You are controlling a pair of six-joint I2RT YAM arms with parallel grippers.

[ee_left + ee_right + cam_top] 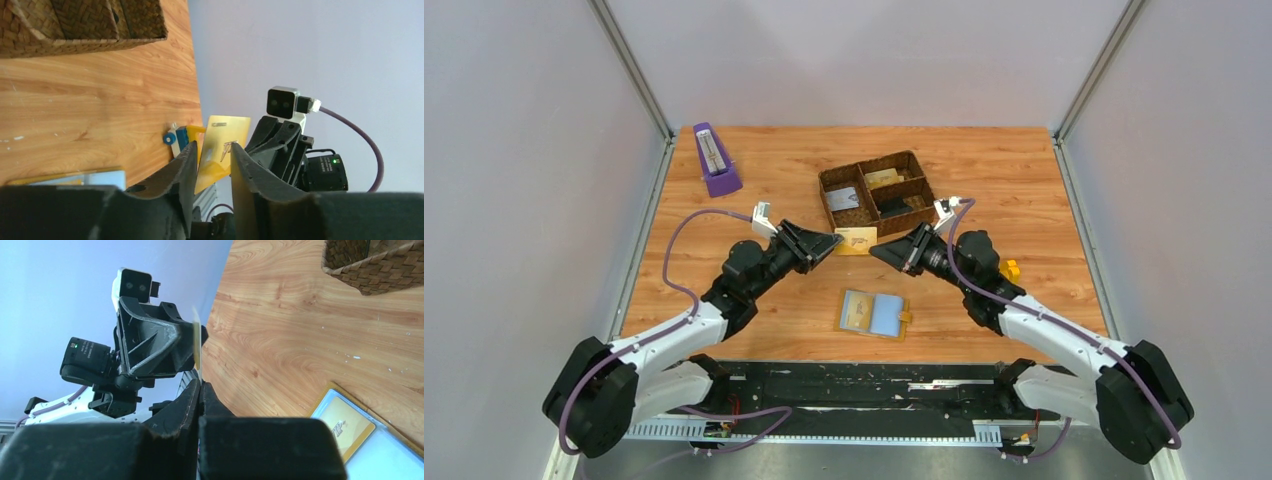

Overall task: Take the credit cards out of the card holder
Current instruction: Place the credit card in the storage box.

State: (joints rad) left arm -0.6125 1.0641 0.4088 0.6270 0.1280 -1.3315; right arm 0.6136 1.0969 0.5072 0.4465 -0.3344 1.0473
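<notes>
Over the worktop (pixel 1024 200), the risk is a drop. The holder (pixel 872 314) lies open near my bases; a card (pixel 856 240) hangs in the air beyond it. Only my right claw (pixel 200 386) is clamped on its thin edge, which may slip; my left claw (pixel 214 150) stands apart around it. Left arm (pixel 674 335) and right arm (pixel 1044 325) reach inward, tips meeting, wrists rolled sideways.

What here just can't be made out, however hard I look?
- Print on the gold card: tiny from above, partly behind the left gripper's fingers in the left wrist view, edge-on in the right wrist view.
- What the dark thing in the woven tray is: unclear from above, cut off by the frame edge in both wrist views.
- How many cards are in the card holder: small from above, only a corner shows in each wrist view.
</notes>
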